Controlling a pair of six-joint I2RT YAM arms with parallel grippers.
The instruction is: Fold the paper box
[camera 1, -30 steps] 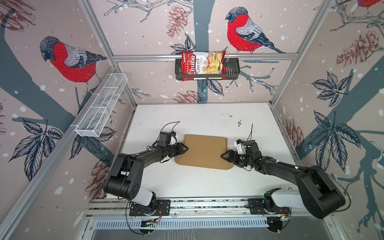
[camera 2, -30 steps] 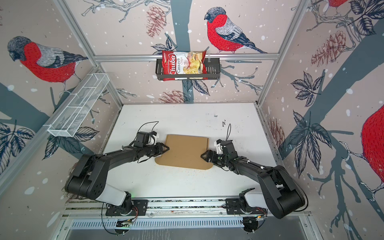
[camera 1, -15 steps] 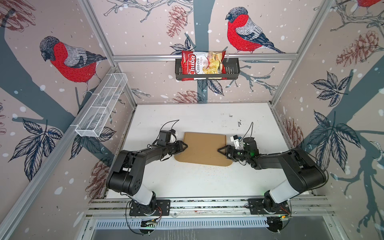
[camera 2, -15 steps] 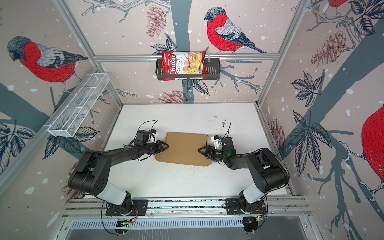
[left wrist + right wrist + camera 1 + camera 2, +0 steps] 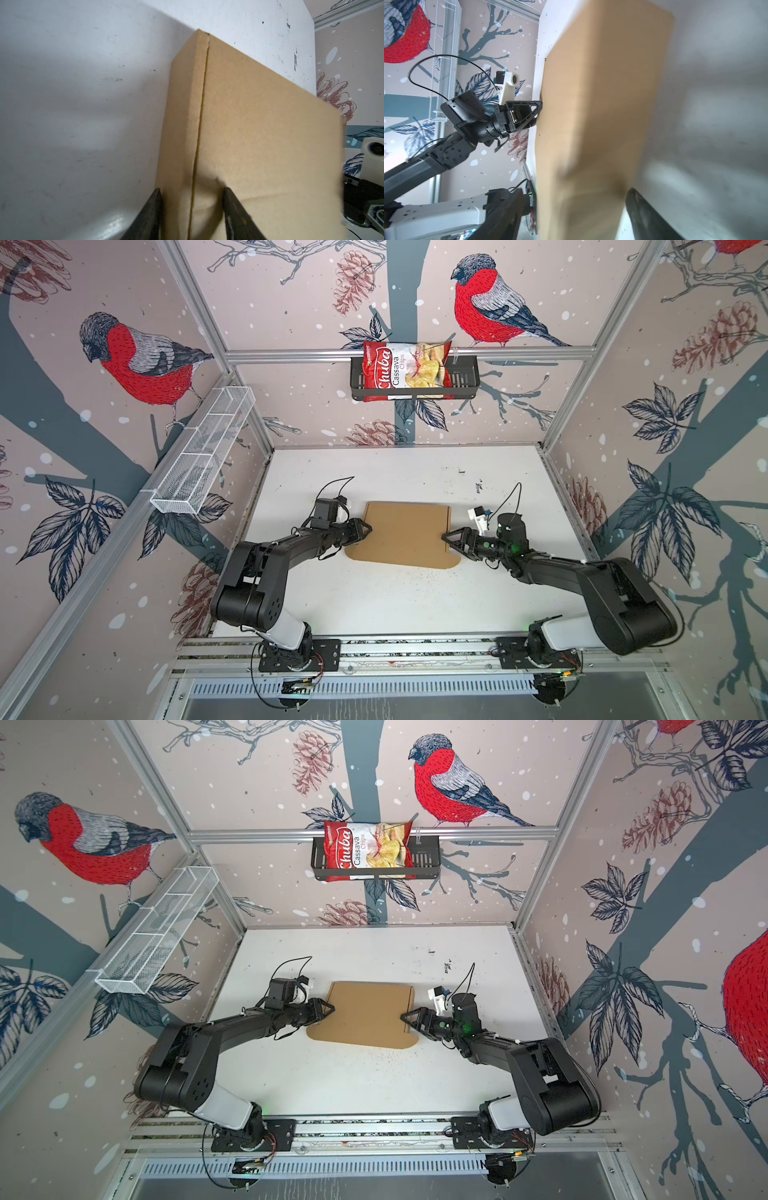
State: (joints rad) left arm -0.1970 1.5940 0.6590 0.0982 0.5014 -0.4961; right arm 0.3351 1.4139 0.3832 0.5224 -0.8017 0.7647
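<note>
Paper box (image 5: 405,533) closed, flat, at middle of table (image 5: 395,605). Left gripper (image 5: 368,527) part-open, clamped on box edge toward table's left side; one of its fingers (image 5: 232,207) presses top face. Right gripper (image 5: 445,537) wide, astride edge toward table's right side; view blurred, grip cannot tell.

On the table (image 5: 395,605), paper box (image 5: 405,533) between left fingers (image 5: 362,522) and right fingers (image 5: 454,532), each at an edge

Both top views look down from high; wrist views closely face the paper box (image 5: 405,533).
</note>
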